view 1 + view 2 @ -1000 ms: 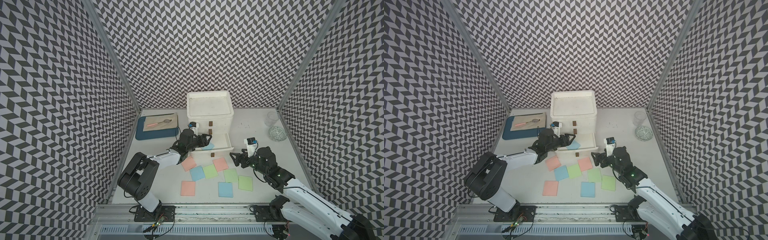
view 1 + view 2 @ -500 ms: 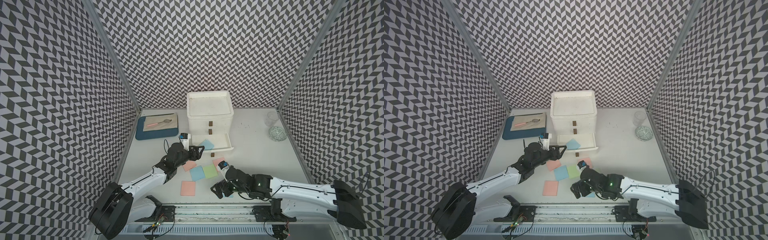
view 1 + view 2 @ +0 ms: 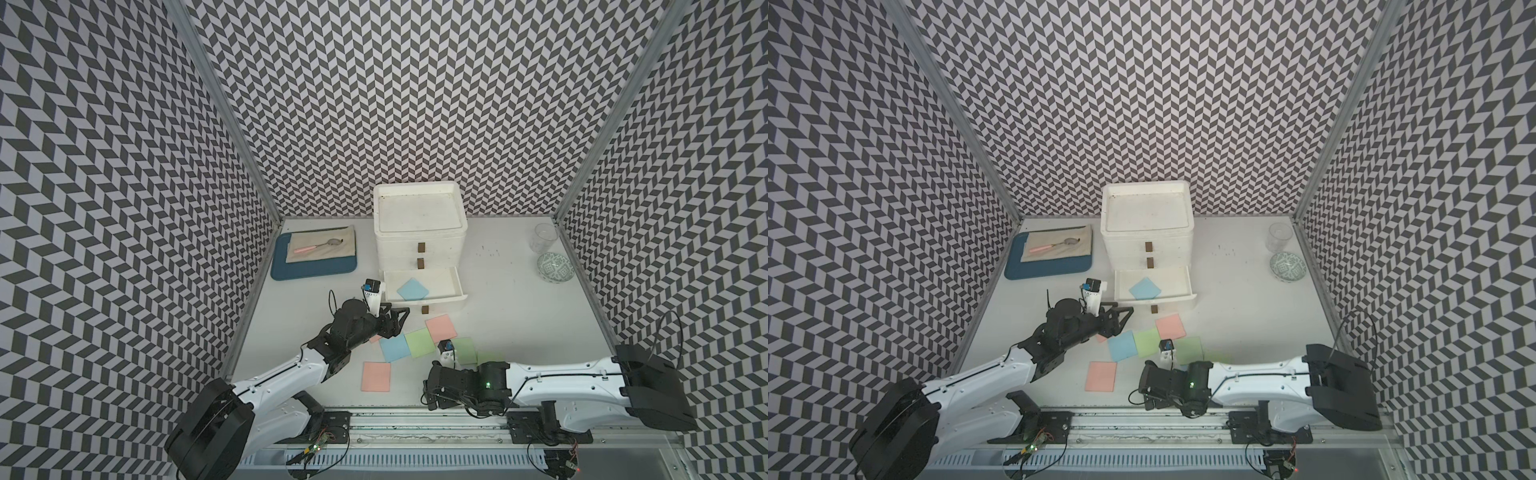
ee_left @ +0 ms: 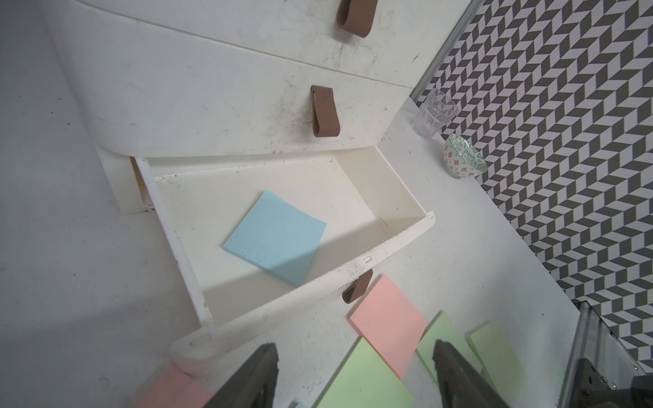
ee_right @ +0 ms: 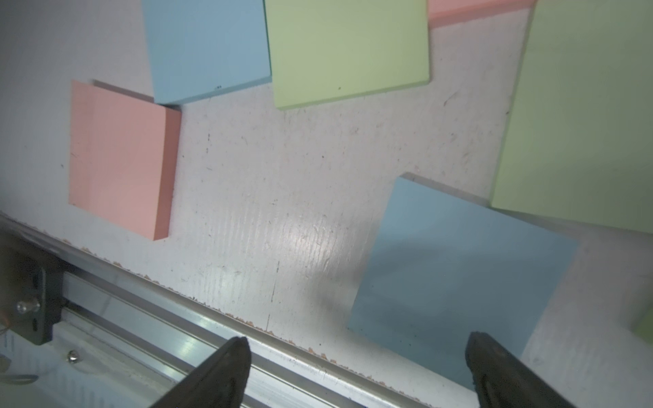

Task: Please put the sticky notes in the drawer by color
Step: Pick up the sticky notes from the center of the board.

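**1 blue note in the bottom drawer, 8 on the table**

The white drawer unit (image 3: 399,253) (image 3: 1129,253) has its 2 upper drawers shut. Its bottom drawer (image 3: 424,298) is pulled out toward the robot. 1 light blue note (image 3: 412,289) (image 4: 275,237) lies flat on that drawer's floor, turned cornerwise.

The other 8 sticky notes lie on the table (image 3: 498,316) in front of the unit. A pink note (image 3: 440,327) sits just beyond the open drawer's brown handle (image 3: 424,309). Farther from the unit, a green note (image 3: 420,354) and a blue note (image 3: 395,348) lie edge to edge. A second pink note (image 3: 375,338) shows only as a sliver under the left gripper. A third pink note (image 3: 376,376) lies alone, farthest from the unit. A second green note (image 3: 464,350) and a third green note (image 3: 490,357) are partly covered by the right arm. The last blue note (image 5: 459,282) shows only in the right wrist view.

The left gripper (image 3: 400,321) (image 4: 353,348) hovers just in front of the open drawer, above the pink and green notes. Its jaws are apart and empty.

The right gripper (image 5: 358,339) is low by the table's front edge, well apart from the unit. Its jaws are spread wide with nothing between them, and 1 finger overlaps the last blue note's edge.

Beside the unit on the left arm's side is a blue tray (image 3: 316,272). On the right arm's side stand a glass (image 3: 544,237) and a bowl (image 3: 555,268).
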{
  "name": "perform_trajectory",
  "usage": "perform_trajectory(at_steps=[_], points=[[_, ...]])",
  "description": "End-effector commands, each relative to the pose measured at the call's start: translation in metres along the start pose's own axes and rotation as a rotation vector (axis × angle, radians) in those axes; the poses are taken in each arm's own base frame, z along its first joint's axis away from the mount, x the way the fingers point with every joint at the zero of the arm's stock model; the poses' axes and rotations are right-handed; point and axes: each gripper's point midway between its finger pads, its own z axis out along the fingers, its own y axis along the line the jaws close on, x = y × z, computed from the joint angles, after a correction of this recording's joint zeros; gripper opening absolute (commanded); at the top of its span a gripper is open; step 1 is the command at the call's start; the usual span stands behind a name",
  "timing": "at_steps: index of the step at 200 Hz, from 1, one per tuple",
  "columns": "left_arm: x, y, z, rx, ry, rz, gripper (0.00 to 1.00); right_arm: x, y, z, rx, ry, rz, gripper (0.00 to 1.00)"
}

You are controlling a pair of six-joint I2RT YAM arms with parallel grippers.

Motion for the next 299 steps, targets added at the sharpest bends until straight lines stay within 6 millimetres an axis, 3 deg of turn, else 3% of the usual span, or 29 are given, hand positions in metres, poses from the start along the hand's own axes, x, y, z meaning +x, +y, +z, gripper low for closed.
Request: perform_trajectory(at_steps=[1, 60, 115, 172, 239, 299], points=[[-0.002, 0.0, 0.002, -0.01, -0.003, 0.028, 0.73, -0.013, -0.015, -0.012, 0.091, -0.066, 0.049, 0.99], [0.0, -0.008, 0.003, 0.01, -0.002, 0.05, 0.73, -0.007, -0.037, -0.002, 0.156, -0.073, 0.084, 0.99], [0.002, -0.009, 0.004, 0.012, 0.001, 0.057, 0.73, -0.012, -0.031, 0.011, 0.139, -0.075, 0.064, 0.99], [0.004, -0.01, 0.006, 0.019, 0.008, 0.06, 0.73, -0.003, -0.048, 0.023, 0.192, -0.024, 0.051, 0.99], [0.006, -0.011, 0.008, 0.019, 0.015, 0.061, 0.73, 0.007, -0.038, 0.041, 0.234, 0.063, -0.038, 1.0], [0.006, -0.01, 0.008, 0.017, 0.013, 0.062, 0.73, 0.021, -0.049, 0.031, 0.263, 0.113, -0.046, 0.97]])
